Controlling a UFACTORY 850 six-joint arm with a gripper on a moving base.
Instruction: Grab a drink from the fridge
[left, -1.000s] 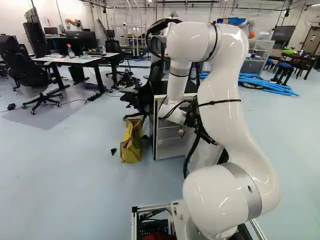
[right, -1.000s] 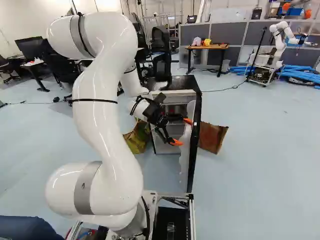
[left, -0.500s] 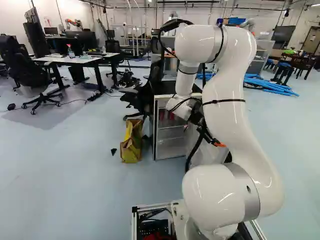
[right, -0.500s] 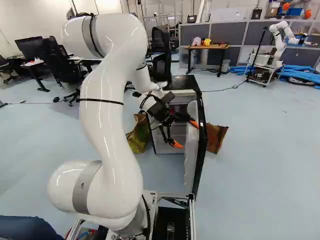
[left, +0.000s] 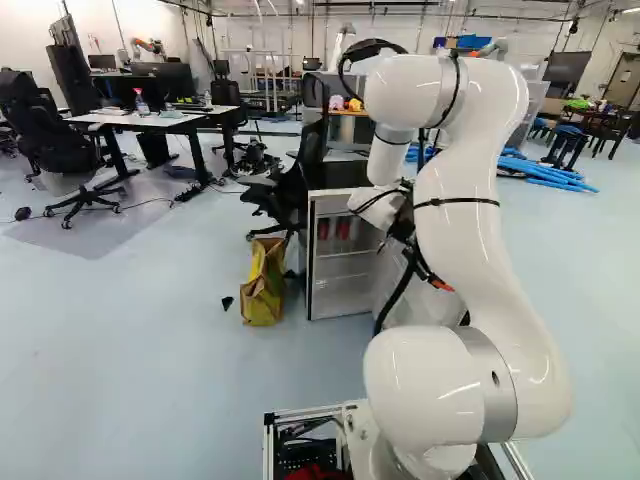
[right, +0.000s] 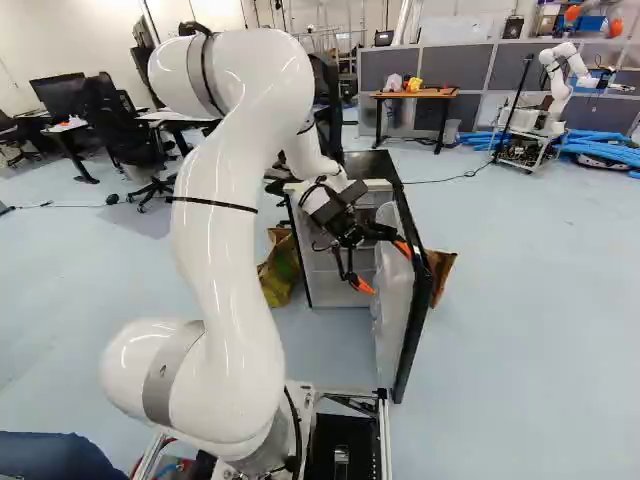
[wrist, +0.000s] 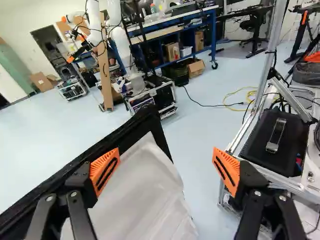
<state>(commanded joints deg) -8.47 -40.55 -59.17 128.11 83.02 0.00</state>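
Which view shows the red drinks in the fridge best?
The left base view: two red drinks show side by side, high in the open fridge. In the right base view, the arm and gripper cover much of the opening and I make out none. The wrist view shows the door's inner side, no drinks.

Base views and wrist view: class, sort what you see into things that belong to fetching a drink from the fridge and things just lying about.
Belongs to the job:
- gripper
- fridge
- fridge door
- two red items inside, probably drinks

Just lying about:
- yellow bag
- brown bag
- blue tubes
- black scrap
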